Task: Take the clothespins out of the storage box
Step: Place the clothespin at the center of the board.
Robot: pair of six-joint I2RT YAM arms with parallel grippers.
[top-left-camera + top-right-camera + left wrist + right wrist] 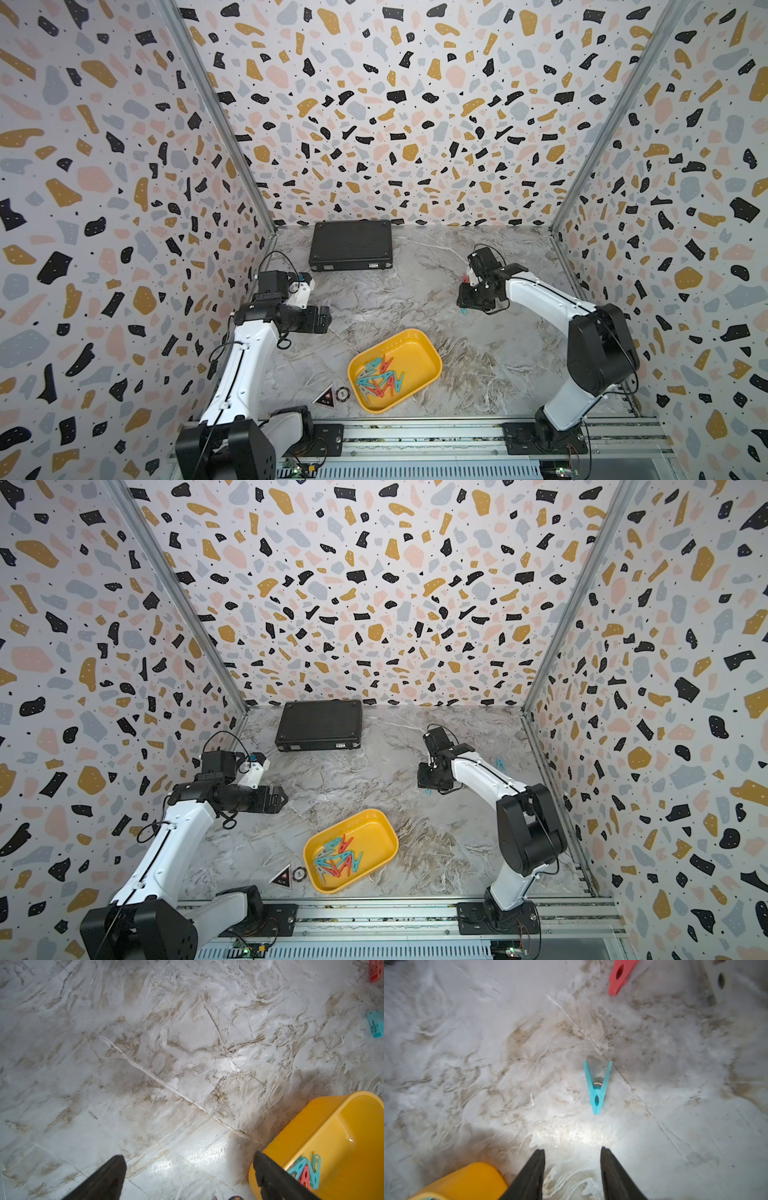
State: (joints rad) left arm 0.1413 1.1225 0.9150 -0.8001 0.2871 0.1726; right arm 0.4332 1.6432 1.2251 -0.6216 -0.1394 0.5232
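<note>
The shallow yellow plastic storage box (419, 353) sits askew near the front edge of the marble-patterned bench (395, 299), with teal, red and grey plastic clothespins (380, 380) heaped inside. Open surface runs back to a flat black case (351, 245). The left pincer (189, 1155) gapes wide near the box. The right pincer (572, 1149), apart and empty, hangs over a loose teal clothespin (598, 1086). Speckled walls (124, 208) close three sides.
</note>
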